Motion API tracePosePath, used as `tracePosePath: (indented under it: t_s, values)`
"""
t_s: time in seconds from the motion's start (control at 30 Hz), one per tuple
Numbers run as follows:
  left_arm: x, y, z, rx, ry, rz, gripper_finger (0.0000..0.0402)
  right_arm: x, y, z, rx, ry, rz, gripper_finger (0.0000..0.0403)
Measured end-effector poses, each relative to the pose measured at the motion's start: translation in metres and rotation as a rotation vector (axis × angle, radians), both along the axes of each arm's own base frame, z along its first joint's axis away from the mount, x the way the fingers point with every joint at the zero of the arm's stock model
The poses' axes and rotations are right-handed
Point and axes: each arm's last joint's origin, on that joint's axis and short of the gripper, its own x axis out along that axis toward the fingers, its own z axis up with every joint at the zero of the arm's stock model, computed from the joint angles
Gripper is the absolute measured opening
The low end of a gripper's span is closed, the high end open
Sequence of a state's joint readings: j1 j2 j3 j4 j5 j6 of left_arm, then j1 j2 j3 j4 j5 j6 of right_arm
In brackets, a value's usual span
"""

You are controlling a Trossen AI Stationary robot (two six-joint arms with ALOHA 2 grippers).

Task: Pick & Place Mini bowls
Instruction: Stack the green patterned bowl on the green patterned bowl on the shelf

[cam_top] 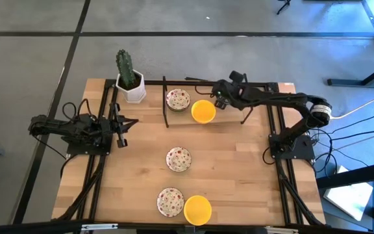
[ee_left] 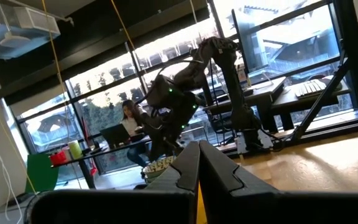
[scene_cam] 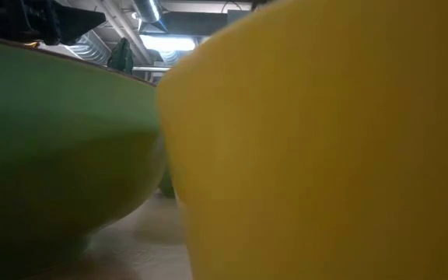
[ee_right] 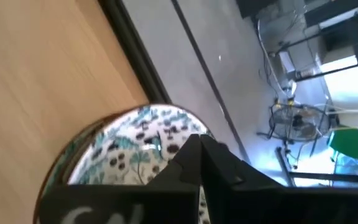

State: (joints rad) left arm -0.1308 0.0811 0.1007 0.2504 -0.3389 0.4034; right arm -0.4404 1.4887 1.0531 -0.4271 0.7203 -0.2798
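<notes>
Counted on table from above: two plain yellow mini bowls [cam_top: 203, 111] [cam_top: 197, 209]. Three speckled white mini bowls [cam_top: 178, 99] [cam_top: 178, 158] [cam_top: 170, 201], far one maybe a stack, cannot tell. One cactus pot [cam_top: 134, 88]. Two robot arms [cam_top: 76, 129] [cam_top: 284, 104]. One person [ee_left: 128, 118] at desk beyond table.
</notes>
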Motion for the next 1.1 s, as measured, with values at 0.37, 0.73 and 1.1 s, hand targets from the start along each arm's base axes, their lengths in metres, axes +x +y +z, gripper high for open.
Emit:
tracePosePath:
  t_s: [0.37,0.73,1.1]
  values:
    - [0.000,0.000,0.000,0.000,0.001,0.000,0.0002,-0.005,0.006,-0.014,0.097,0.017,0.010,0.0007]
    - [0.000,0.000,0.000,0.003,0.001,0.001,0.0007,-0.012,0.011,-0.019,0.147,0.070,-0.029,0.0007]
    - [0.000,0.000,0.000,0.002,0.001,0.001,0.0005,-0.010,0.013,-0.020,0.230,0.014,0.010,0.0005]
